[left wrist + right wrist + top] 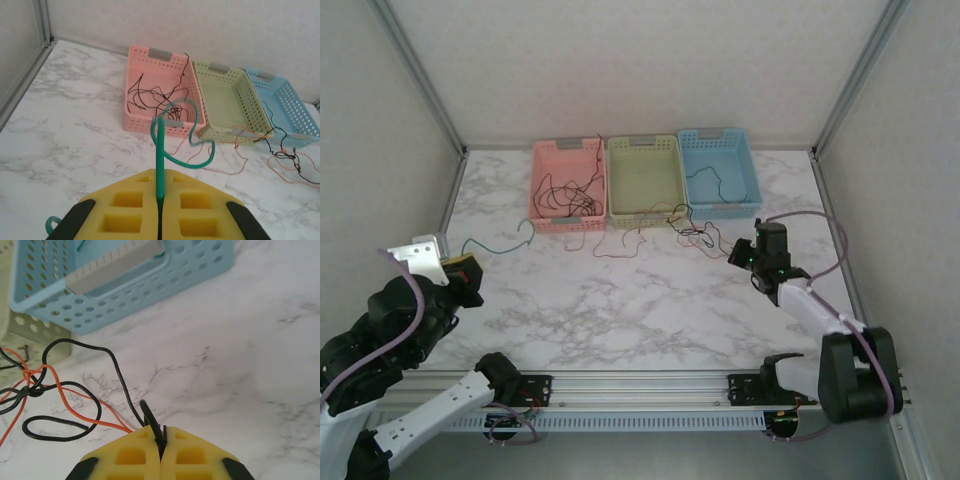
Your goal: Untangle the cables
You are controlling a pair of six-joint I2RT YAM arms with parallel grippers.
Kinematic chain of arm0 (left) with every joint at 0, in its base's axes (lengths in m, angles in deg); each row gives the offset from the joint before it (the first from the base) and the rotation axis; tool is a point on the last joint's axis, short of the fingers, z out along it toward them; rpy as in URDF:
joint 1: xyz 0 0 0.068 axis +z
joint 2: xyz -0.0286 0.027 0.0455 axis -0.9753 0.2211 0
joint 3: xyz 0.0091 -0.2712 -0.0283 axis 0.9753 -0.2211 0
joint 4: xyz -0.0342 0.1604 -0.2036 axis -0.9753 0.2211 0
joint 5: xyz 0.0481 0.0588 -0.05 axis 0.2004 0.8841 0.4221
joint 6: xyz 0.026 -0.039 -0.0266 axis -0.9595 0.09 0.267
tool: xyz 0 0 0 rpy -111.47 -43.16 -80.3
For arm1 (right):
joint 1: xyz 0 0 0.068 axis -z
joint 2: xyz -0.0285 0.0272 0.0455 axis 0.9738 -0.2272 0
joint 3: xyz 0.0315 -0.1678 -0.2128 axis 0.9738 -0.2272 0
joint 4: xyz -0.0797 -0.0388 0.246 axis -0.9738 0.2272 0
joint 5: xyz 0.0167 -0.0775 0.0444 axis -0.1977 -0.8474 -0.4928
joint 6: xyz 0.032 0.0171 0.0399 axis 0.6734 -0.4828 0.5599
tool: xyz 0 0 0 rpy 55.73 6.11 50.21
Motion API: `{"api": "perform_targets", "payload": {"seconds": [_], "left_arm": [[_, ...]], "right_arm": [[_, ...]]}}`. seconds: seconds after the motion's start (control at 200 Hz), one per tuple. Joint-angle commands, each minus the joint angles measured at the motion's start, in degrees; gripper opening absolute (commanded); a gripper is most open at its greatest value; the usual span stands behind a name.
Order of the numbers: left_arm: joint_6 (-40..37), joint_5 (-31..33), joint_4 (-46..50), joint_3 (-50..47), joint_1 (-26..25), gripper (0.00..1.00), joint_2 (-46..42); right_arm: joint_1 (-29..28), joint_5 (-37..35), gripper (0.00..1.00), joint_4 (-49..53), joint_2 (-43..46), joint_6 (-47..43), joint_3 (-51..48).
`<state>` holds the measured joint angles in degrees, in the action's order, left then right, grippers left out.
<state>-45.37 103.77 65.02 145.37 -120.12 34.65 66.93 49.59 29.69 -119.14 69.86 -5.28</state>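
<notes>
My left gripper [160, 172] is shut on a green cable [159, 145], which rises from the yellow pads [120, 210] and loops toward the pink basket [137, 122]. From above, that green cable [500, 245] trails right from the left gripper [462, 272]. My right gripper [161, 432] is shut on a black cable [120, 385], with an orange cable [65, 395] running in beside it. Both lead to a knot of black and orange cables [31, 386], which lies on the table in front of the green basket [692, 232], left of the right gripper [746, 260].
Three baskets stand in a row at the back: pink [542, 185] with several black wires inside, green [645, 215], and blue [752, 185] with a thin dark wire in it. A reddish wire [620, 245] lies in front of the pink and green baskets. Metal frame posts rise at both sides.
</notes>
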Motion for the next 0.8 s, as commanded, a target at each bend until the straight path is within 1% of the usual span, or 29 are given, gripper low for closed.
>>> {"api": "perform_targets", "payload": {"seconds": [0.0,0.095,0.14,0.17,0.31,0.405,0.461,0.516,0.631,0.796], "left_arm": [[-1.7,1.8,0.2,1.4,0.4,0.00,0.2],[-1.6,0.9,-0.9,0.3,0.4,0.00,0.7],[-1.6,0.1,-1.7,-0.4,0.4,0.00,0.9],[-1.7,-0.4,-2.1,-0.8,0.4,0.00,1.0],[-1.9,-2.7,-4.1,-1.8,0.4,0.00,2.4],[-2.3,-4.2,-5.4,-2.3,0.4,0.00,3.8],[-2.4,-5.0,-6.2,-2.7,0.4,0.00,4.6],[-2.3,-5.8,-7.2,-3.2,0.4,0.00,5.3],[-2.4,-7.4,-8.6,-4.1,0.4,0.00,6.6],[-1.9,-9.6,-10.8,-5.6,0.4,0.00,7.8]], "right_arm": [[0.1,-3.7,0.00,2.5,8.2,-0.8,-1.7],[0.2,0.4,0.00,1.7,17.7,-1.1,-4.4],[0.1,3.4,0.00,1.2,22.5,-1.4,-4.8],[0.2,5.3,0.00,1.1,25.7,-1.7,-7.0],[0.2,13.8,0.00,1.0,41.4,-2.6,-8.1],[0.2,15.4,0.00,0.9,49.5,-1.4,-7.3],[0.2,15.8,0.00,2.5,51.4,-1.4,-5.8],[0.2,17.3,0.00,3.1,52.3,-1.4,-1.9],[0.1,21.1,0.00,2.4,51.6,-1.2,3.6],[0.2,20.1,0.00,5.1,48.9,-3.1,9.7]]}}
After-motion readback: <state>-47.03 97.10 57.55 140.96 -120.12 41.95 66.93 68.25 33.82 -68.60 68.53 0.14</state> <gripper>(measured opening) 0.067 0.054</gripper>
